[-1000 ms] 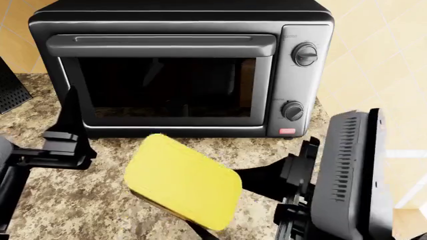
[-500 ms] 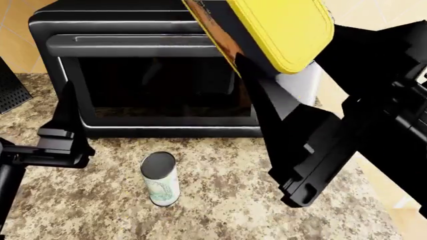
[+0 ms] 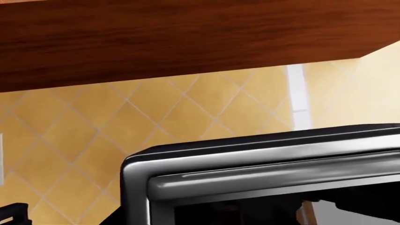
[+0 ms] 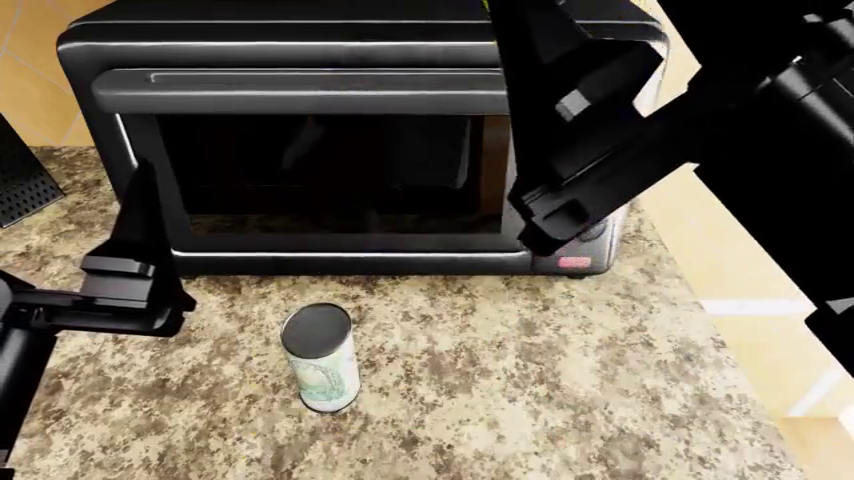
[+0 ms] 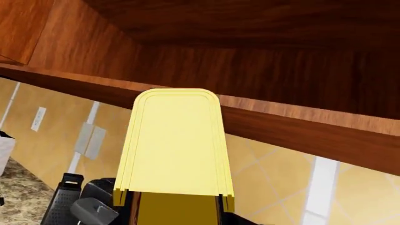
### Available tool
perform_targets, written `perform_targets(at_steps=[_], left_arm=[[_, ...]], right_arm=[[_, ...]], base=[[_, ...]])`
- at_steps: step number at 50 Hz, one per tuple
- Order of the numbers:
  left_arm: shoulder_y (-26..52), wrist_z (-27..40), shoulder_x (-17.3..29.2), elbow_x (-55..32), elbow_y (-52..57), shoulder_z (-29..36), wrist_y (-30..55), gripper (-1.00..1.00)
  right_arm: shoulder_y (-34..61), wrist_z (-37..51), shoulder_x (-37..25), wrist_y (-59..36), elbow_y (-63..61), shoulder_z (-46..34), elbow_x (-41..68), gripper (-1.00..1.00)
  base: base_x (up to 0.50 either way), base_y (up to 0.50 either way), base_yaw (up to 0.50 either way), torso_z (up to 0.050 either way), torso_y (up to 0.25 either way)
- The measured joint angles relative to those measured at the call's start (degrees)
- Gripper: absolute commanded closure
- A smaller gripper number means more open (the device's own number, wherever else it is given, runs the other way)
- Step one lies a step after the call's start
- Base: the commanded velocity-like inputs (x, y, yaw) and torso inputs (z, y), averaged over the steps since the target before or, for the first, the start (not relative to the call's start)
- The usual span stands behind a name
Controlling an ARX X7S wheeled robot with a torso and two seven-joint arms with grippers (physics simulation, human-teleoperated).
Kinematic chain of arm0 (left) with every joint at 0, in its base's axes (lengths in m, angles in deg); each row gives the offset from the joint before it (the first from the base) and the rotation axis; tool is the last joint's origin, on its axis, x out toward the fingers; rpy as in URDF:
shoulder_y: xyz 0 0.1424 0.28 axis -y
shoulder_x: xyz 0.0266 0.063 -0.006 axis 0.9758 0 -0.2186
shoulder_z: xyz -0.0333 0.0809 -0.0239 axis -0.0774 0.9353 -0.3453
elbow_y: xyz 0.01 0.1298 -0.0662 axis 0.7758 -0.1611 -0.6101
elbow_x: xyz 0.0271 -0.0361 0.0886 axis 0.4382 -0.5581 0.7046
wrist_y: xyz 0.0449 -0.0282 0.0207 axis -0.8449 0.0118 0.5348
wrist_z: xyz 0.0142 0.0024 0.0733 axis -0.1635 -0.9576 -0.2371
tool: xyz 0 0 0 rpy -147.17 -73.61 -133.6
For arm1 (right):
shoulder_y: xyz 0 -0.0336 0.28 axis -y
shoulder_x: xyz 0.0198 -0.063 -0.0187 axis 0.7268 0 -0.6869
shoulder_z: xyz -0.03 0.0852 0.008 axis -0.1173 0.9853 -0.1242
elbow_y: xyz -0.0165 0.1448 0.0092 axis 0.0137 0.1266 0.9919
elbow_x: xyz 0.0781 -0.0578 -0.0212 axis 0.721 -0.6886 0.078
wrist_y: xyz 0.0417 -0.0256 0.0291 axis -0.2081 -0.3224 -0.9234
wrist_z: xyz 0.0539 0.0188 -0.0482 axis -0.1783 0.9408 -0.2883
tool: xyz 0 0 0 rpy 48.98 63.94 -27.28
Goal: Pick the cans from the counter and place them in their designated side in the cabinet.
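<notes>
Right hand: in the right wrist view the yellow-lidded tin (image 5: 177, 143) is gripped at its near end, lid face toward the camera. In the head view only the raised right hand (image 4: 627, 120) is seen, in front of the toaster oven (image 4: 320, 140); the tin itself is almost wholly out of frame there.
Left hand (image 4: 127, 275): it is held low over the tabletop (image 4: 534, 380), left of the slim can (image 4: 320, 358). Whether its fingers are apart or together cannot be told — nothing is seen in them.
Cabinet (image 5: 262, 61): its dark wooden underside and front lip are seen just above and beyond the tin; the interior is not shown clearly.
Slim can: it stands upright on the tabletop in front of the oven, apart from both hands.
Step in hand: the tin is judged to be on its way up to the cabinet.
How it is done well: the tin should be lifted clear of the front lip before being moved inward — kept level, and released only once it is seated on the shelf on its proper side.
</notes>
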Motion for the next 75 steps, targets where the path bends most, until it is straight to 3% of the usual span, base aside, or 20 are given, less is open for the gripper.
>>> perform_targets(at_steps=[32,51,75], left_arm=[[1.0,0.8,1.3,0.0,-0.7,2.0,-1.4,-1.00],[1.0,0.9,1.6,0.2,-1.1,2.5,-2.3,-1.00],[1.8,1.6,2.4,-0.5,-1.7,3.2,-2.8,-1.00]], right_arm=[[25.6,-4.9,6.8,-2.5,21.4,-9.5,-18.2,1.00],[40.2,-8.1,11.7,-2.5,43.2,-16.2,-30.1,1.00],[53.4,-11.2,17.2,-7.4,73.1,-20.0,-36.0,1.00]], base=[[0.00,0.00,0.00,0.000,0.000],[0.00,0.00,0.00,0.000,0.001],[0.00,0.00,0.00,0.000,0.000]])
